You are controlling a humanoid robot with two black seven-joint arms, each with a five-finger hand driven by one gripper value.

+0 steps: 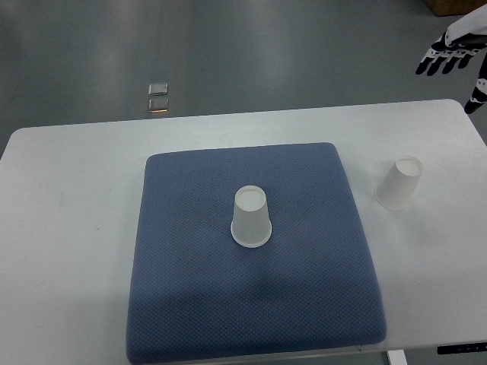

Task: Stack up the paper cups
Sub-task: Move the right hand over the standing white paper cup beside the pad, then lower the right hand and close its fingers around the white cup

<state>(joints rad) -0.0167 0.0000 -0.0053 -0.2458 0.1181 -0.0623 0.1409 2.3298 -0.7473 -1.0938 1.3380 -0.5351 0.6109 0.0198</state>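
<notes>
One paper cup [252,217] stands upside down at the middle of the blue mat [190,304] on the white counter [68,228]. A second cup [400,182] stands inverted near the counter's right edge. The right hand [449,53] hovers beyond the far right corner, fingers spread, empty.

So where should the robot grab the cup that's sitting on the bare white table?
Probably around its side wall. The paper cup stands upside down, narrow closed base up, so there is no open rim to pinch. The right hand hovers past the table's far right corner, so coming from the right and above looks easiest.
</notes>
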